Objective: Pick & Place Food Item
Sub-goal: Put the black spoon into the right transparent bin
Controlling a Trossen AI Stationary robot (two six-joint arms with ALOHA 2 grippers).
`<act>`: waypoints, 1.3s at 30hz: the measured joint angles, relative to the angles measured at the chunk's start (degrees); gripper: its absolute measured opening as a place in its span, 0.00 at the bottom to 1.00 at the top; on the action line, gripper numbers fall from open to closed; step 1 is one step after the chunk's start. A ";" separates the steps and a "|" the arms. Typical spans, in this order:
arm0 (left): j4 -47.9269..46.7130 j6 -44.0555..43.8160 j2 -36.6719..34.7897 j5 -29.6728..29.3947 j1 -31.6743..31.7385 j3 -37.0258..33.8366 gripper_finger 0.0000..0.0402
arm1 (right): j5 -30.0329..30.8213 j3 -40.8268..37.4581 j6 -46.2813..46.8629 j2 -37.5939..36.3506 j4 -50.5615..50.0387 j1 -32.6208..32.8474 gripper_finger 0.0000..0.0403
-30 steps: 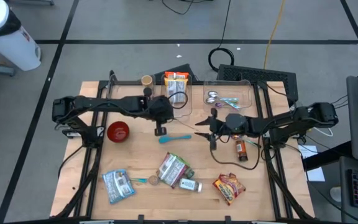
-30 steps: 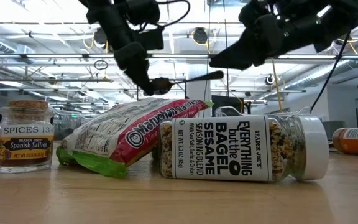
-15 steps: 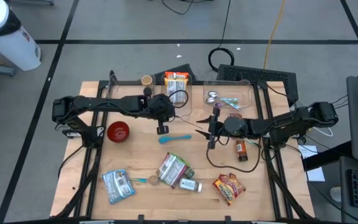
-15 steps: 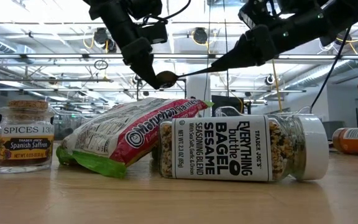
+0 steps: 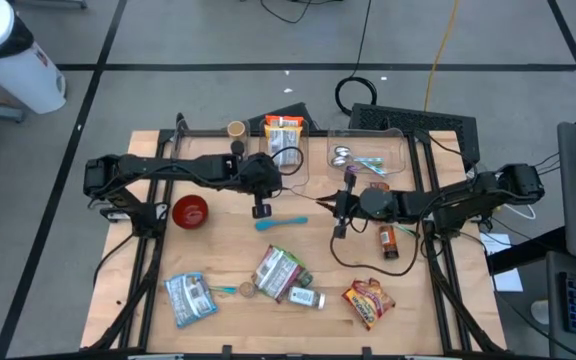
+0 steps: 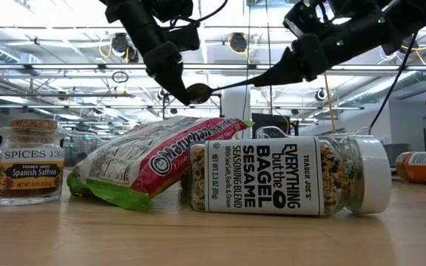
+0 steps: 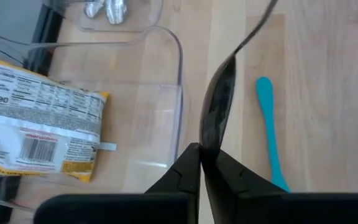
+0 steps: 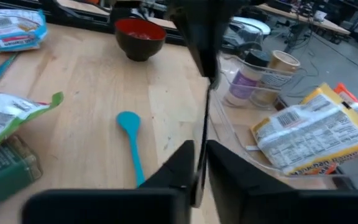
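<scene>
A dark spoon (image 6: 228, 86) hangs in the air above the middle of the table, held between both arms. My left gripper (image 7: 201, 163) is shut on its bowl end, and my right gripper (image 8: 197, 171) is shut on its handle. Below them a blue spoon (image 5: 283, 222) lies flat on the wood. Near the front edge, a ramen packet (image 6: 154, 159) lies against a seasoning jar (image 6: 287, 176) on its side. A saffron jar (image 6: 26, 162) stands upright beside them. My left gripper pinches the spoon's bowl (image 7: 211, 134) at its free end between its two fingers, slanting down from the table's left. The handle runs away from the fingers, clear of the table. My right gripper pinches the thin handle (image 8: 204, 134) between its two fingers, coming nearly level from the table's right, along the spoon. The spoon stays lifted clear, close to level.
At the back stand a clear container (image 5: 368, 155) holding metal spoons with coloured handles, a yellow packet (image 5: 285, 128) and a small tin. A red bowl (image 5: 190, 211) sits at the left and a sauce bottle (image 5: 388, 240) at the right. A blue packet (image 5: 190, 297) and a red packet (image 5: 368, 303) lie near the front.
My right gripper has swung a little toward the left gripper, levelled out, and shut on the spoon's handle, where before its fingers stood wide apart. My left gripper has kept the spoon's bowl in place.
</scene>
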 joint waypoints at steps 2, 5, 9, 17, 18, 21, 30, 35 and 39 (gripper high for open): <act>-0.17 -0.29 0.00 -0.08 0.00 0.00 0.03 | 0.53 0.00 0.02 0.00 0.03 -0.07 0.02; 0.03 -0.28 0.00 -0.02 0.03 0.00 0.01 | 0.46 0.00 0.45 0.00 0.04 -0.04 0.03; -0.14 0.34 0.00 0.17 0.00 0.00 0.08 | 0.27 -0.02 0.39 0.00 0.01 -0.07 0.01; 1.37 2.76 0.00 0.24 -0.02 0.00 0.24 | -0.47 -0.02 0.36 0.00 0.11 -0.16 0.01; 1.85 3.21 0.00 0.24 -0.02 0.00 0.26 | -0.61 -0.02 0.36 0.00 0.07 -0.33 0.00; 3.19 4.41 0.00 -0.05 0.00 0.00 0.32 | -0.74 -0.02 0.44 0.00 -0.50 -0.68 0.00; 6.17 6.76 -0.45 -0.44 0.00 0.00 0.51 | -0.83 -0.02 -0.51 0.00 -0.94 -2.79 0.00; 9.96 9.16 -2.86 -3.15 0.00 0.02 0.56 | -0.72 -0.02 -1.18 0.00 -1.57 -4.65 0.00; 12.46 9.72 -5.78 -3.03 0.40 0.02 0.57 | -0.69 -0.04 -1.29 -0.86 -4.25 -6.15 0.00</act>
